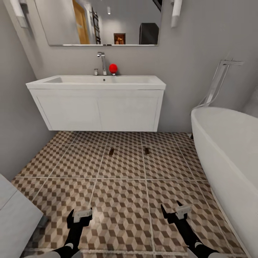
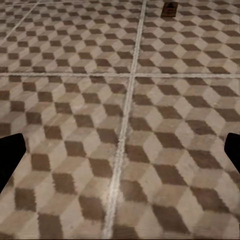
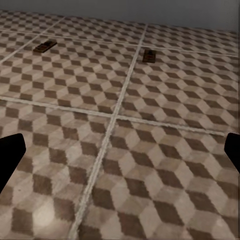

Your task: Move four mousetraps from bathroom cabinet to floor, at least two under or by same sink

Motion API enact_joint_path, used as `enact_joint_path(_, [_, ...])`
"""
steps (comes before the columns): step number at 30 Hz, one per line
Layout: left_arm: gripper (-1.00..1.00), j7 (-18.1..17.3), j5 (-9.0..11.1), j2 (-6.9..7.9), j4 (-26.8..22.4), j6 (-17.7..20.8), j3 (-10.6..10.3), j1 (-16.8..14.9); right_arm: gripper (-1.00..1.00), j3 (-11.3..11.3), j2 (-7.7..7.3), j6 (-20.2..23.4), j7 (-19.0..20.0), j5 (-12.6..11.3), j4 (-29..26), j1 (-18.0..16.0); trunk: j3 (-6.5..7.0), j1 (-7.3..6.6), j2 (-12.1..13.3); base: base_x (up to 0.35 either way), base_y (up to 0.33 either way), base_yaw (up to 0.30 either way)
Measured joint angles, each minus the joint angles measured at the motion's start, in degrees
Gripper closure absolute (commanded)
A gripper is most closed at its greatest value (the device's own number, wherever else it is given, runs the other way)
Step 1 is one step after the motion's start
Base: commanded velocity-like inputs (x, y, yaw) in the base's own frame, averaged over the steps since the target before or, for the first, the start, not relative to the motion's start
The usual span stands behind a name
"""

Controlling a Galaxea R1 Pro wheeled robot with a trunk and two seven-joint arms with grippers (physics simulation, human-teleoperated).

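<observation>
While both jaws hang open, two mousetraps (image 1: 111, 151) (image 1: 146, 151) ahead, well apart.

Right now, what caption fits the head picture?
Two mousetraps lie on tiled floor before the sink.

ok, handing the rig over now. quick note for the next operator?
Left tool: open, empty, low over the bathroom floor.
Right tool: open, empty, same.
Two mousetraps lie on the tiles just in front of the sink: one left, one right, apart.
Done: two traps down by the sink.
Left: fetch the other two from the cabinet, set them on this same floor.
</observation>
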Motion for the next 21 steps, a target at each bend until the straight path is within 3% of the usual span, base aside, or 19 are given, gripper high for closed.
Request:
enact_joint_path(11, [-1.00, 0.04, 0.11, 3.00, 0.09, -1.46, 0.13, 5.03, -1.00, 0.06, 0.49, 0.19, -0.25, -0.13, 0.09, 1.07, 2.43, -0.28, 0.15, 0.000, 0.000, 0.000])
enact_joint_path(21, [-1.00, 0.04, -0.02, 3.24, 0.12, -1.61, -0.04, 7.11, -1.00, -0.10, 0.12, 0.00, -1.75, -0.19, 0.07, 2.41, 4.66, -0.54, 0.28, 0.000, 0.000, 0.000])
